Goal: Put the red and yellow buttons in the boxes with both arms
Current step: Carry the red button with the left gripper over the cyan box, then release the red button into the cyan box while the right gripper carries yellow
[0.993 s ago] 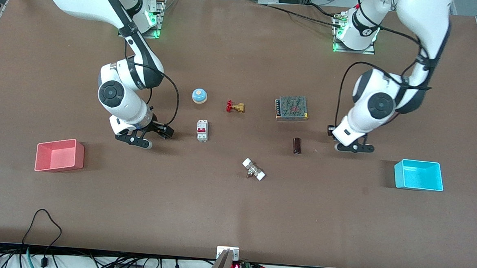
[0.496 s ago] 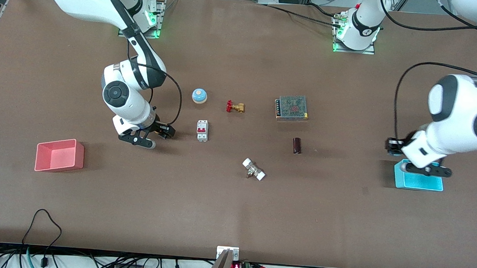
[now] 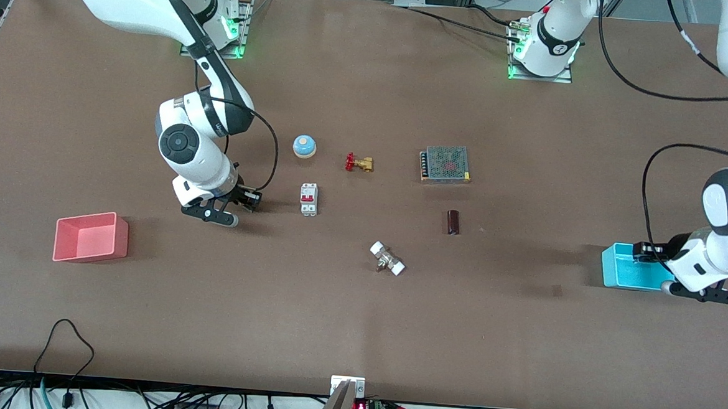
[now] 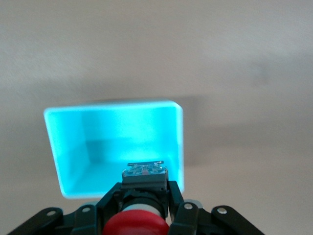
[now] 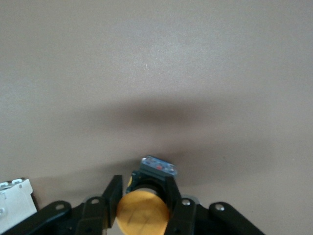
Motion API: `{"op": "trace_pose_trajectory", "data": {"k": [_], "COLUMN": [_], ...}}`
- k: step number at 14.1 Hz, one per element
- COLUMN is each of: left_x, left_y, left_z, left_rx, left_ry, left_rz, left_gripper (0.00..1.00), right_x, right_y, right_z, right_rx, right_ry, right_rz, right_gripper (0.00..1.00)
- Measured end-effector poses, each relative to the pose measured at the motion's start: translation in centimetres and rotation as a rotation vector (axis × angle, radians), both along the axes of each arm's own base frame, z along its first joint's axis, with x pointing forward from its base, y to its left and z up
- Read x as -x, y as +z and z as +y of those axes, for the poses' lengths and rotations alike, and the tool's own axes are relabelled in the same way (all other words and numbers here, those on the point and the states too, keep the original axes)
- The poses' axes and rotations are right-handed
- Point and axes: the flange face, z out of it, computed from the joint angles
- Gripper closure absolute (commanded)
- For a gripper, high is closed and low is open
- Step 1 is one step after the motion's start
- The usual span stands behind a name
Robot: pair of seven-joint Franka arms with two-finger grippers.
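Note:
My left gripper [image 3: 702, 292] hangs over the cyan box [image 3: 622, 268], at the box's edge toward the left arm's end of the table. In the left wrist view the gripper [image 4: 144, 188] is shut on the red button [image 4: 136, 223], with the open cyan box [image 4: 68, 147] below it. My right gripper [image 3: 211, 212] is over bare table between the pink-red box [image 3: 87, 255] and a white circuit breaker [image 3: 309, 199]. In the right wrist view it [image 5: 144, 186] is shut on the yellow button [image 5: 143, 213].
In mid-table are a blue dome bell [image 3: 304, 146], a brass valve with a red handle [image 3: 359, 163], a mesh-topped power supply [image 3: 445, 164], a dark brown cylinder [image 3: 453, 222] and a white-ended fitting [image 3: 387, 259]. The breaker's corner shows in the right wrist view [image 5: 14, 200].
My left arm has swung from beside the brown cylinder toward its own end of the table, carrying the red button over the cyan box. My right gripper has barely shifted.

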Motion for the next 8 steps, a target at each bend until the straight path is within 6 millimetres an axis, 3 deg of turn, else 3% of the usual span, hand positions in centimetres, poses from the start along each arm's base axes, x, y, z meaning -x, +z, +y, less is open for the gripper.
{"op": "trace_pose_trajectory", "data": {"k": [5, 7, 8], "left_x": [0.3, 0.6, 0.7], "left_y": [-4.8, -6.6, -7.2], "left_z": [2.7, 2.9, 2.8], "left_rx": [0.009, 0.015, 0.018], "left_ry": [0.011, 0.013, 0.013], "left_rz": [0.012, 0.032, 0.039], "left_gripper": [0.65, 0.65, 0.65], "right_x": [-0.2, -1.1, -1.9], "right_y": [0.2, 1.8, 3.5], "right_z": [-0.1, -1.5, -3.1], "right_rx": [0.001, 0.009, 0.018], "right_ry": [0.013, 0.062, 0.101], "right_rz": [-0.006, -0.019, -0.018], "right_gripper": [0.72, 0.72, 0.72]}}
